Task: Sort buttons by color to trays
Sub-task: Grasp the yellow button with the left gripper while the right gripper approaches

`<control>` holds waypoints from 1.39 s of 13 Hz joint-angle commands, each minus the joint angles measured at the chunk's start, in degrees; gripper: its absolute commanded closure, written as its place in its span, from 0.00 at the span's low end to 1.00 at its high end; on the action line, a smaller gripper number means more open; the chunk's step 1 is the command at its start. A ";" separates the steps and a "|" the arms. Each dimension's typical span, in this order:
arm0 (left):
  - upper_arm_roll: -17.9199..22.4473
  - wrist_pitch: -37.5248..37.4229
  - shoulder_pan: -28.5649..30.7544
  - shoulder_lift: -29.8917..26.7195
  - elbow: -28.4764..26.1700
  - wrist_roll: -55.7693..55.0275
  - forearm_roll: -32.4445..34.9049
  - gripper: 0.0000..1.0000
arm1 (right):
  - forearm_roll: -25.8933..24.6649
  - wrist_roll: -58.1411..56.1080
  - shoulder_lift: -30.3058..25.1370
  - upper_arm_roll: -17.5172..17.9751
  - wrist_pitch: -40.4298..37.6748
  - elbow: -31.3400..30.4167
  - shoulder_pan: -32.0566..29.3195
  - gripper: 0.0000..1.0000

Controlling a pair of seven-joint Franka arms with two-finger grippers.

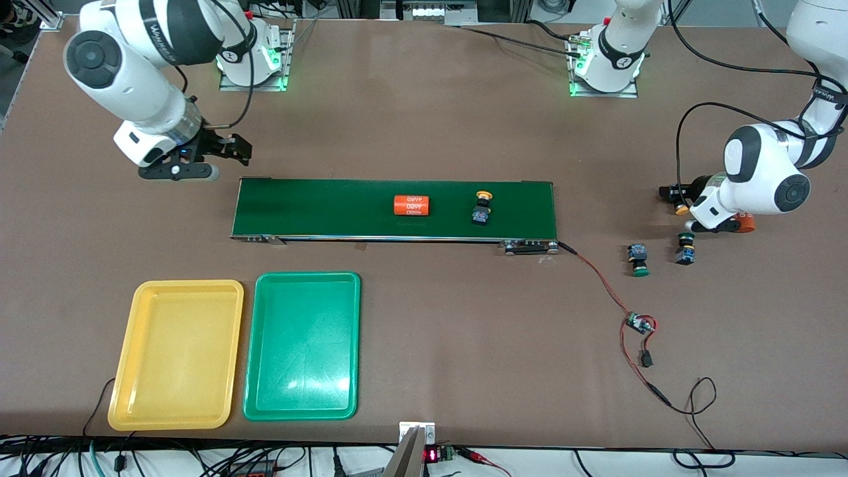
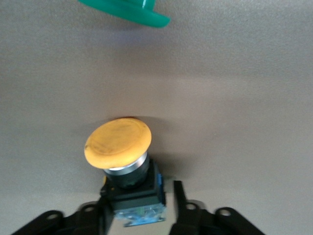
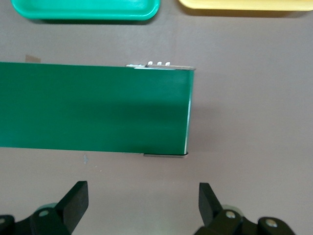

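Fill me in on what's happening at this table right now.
Two robot arms are sorting push-button switches by cap colour. The left gripper is down at the left arm's end of the brown table, closing around the black-and-blue body of a yellow-capped button. Two green-capped buttons lie beside it. Another yellow-capped button and an orange cylinder sit on the dark green conveyor belt. The right gripper waits open at the belt's end. The yellow plastic tray and green plastic tray hold nothing.

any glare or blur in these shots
Front view: sharp, with a white glare patch on the green tray. Left wrist view: soft; the yellow button casts a shadow on the table, and the green cap is cut off. Right wrist view: mildly soft, evenly lit.
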 commanded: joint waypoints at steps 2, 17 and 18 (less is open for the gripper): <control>-0.42 -0.54 0.29 -2.26 1.10 2.77 1.49 1.00 | -0.71 5.32 0.08 -0.02 0.97 -0.75 1.88 0.00; -3.24 0.68 -43.30 -6.08 8.23 -7.66 -11.60 1.00 | -0.27 4.54 0.35 -0.46 1.41 -0.05 1.53 0.00; -3.24 2.78 -43.91 -3.88 8.23 -8.80 -11.69 1.00 | -0.27 4.54 0.35 -0.46 1.41 0.04 1.53 0.00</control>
